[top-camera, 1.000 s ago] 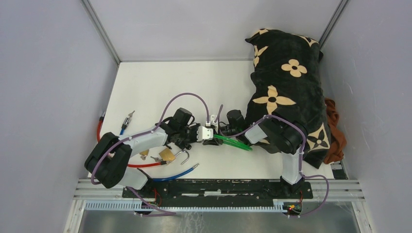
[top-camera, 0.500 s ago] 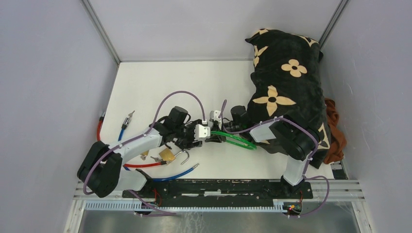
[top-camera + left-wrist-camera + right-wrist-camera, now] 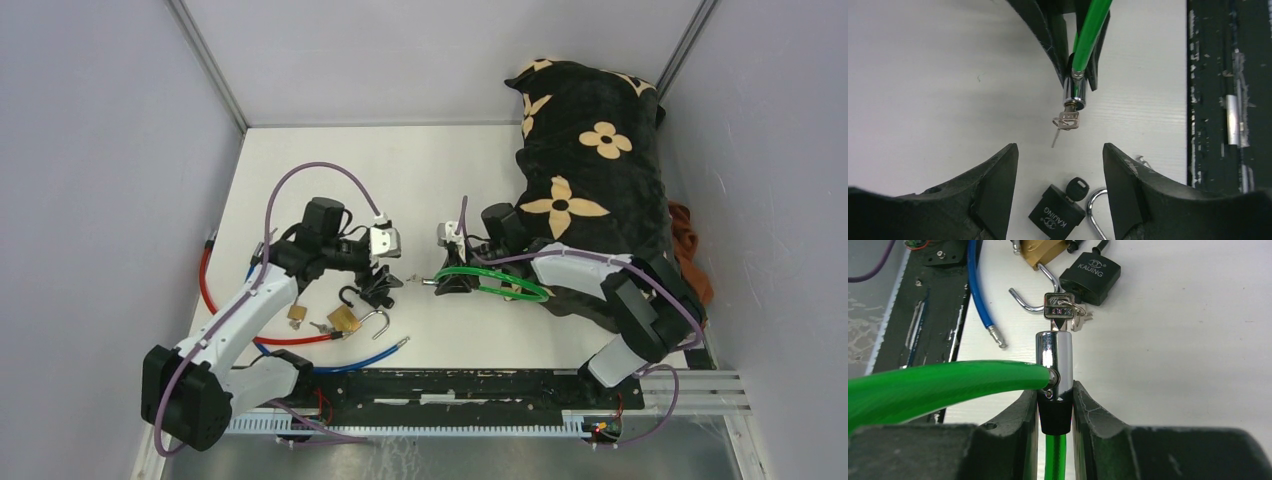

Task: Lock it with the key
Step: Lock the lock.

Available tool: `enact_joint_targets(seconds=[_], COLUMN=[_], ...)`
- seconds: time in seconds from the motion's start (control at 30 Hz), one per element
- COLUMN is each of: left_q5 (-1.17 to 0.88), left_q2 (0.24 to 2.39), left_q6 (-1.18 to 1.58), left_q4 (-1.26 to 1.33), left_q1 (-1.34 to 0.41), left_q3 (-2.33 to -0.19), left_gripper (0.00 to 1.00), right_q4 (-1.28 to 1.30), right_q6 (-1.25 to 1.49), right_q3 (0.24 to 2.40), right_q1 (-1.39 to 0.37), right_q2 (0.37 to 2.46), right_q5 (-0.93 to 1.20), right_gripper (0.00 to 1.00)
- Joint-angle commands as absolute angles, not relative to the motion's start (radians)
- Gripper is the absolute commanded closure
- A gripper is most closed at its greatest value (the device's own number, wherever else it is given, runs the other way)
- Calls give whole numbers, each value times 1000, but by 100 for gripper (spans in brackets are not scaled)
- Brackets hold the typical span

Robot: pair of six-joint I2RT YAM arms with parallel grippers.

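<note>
A green cable lock (image 3: 492, 286) has a chrome cylinder (image 3: 1054, 360) pinched at its black base between my right gripper's (image 3: 1055, 390) fingers. A small silver key (image 3: 1060, 309) on a ring sticks out of the cylinder's tip, also visible as the key (image 3: 1066, 120) in the left wrist view. My left gripper (image 3: 1060, 150) stands open and holds nothing, a short way left of the key. It hovers over a black padlock (image 3: 1057, 215) that carries its own black-headed key. In the top view the left gripper (image 3: 375, 288) and right gripper (image 3: 450, 281) face each other.
A brass padlock (image 3: 345, 318) with an open shackle, a red cable (image 3: 212, 300) and a blue cable (image 3: 360, 360) lie near the left arm. A black flower-patterned cushion (image 3: 590, 170) fills the right side, with an orange cloth (image 3: 692, 270) behind it. A black rail (image 3: 450, 385) runs along the near edge.
My left gripper has opened, let go at the key and moved up. The right gripper still holds the lock cylinder and has shifted slightly right.
</note>
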State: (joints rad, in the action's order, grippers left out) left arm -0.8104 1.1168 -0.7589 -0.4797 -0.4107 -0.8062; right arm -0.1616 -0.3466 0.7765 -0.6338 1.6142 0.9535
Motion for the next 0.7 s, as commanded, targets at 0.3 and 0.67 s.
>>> enact_joint_targets(seconds=[0.3,0.67], left_q5=[-1019,-674], left_q2=[1093,757], left_q6=[-396,-1012], left_q4=[-413,24], left_q1=[-421,-562], left_q3=[-861,-567], left_gripper=[30,33], right_q4=[73,37], right_q6=[-370,-238], right_q3=[872,893], right_q1=[-669,-679], right_q2=[1414,1372], right_q5=[952,865], right_gripper=[100,100])
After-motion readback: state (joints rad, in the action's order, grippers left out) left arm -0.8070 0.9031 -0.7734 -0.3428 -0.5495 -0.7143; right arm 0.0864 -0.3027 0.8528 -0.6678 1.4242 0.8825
